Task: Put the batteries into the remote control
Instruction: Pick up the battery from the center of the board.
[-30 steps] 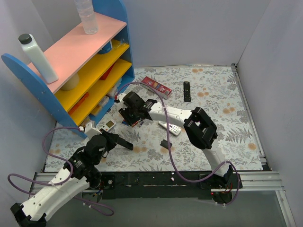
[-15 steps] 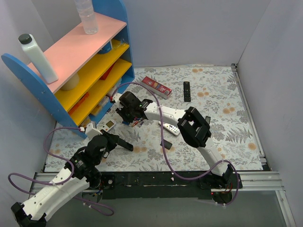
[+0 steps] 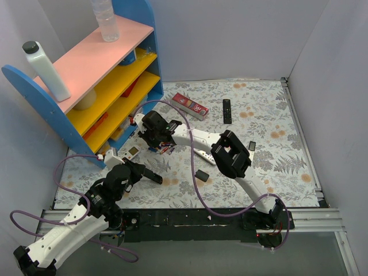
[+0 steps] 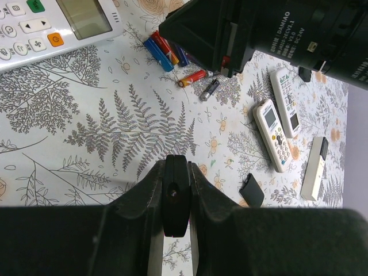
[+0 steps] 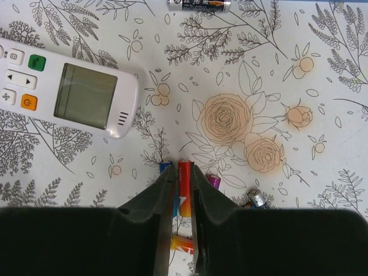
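Observation:
Several batteries [image 4: 172, 54] with red, blue and dark wraps lie in a loose heap on the floral mat. My right gripper [image 5: 183, 167] is down in the heap [image 3: 164, 148], its fingers tight on either side of a red battery [image 5: 184, 190]; a blue one [image 5: 165, 167] lies under the left finger and a purple one [image 5: 213, 181] lies just to the right. The slim silver-white remote control [image 4: 315, 168] lies far to the right, with a black cover [image 4: 251, 190] near it. My left gripper [image 4: 175, 164] is closed on a black object above the mat, short of the heap.
A white remote with a display [image 5: 63, 86] lies left of the heap. Two white button remotes [image 4: 273, 133] lie between the heap and the slim remote. A blue shelf [image 3: 98, 86] stands at the back left. A red box [image 3: 191, 105] and a black remote [image 3: 227, 110] lie further back.
My right arm has shifted slightly, its gripper still at the battery heap. The black cover now shows on the mat. My left arm has not moved.

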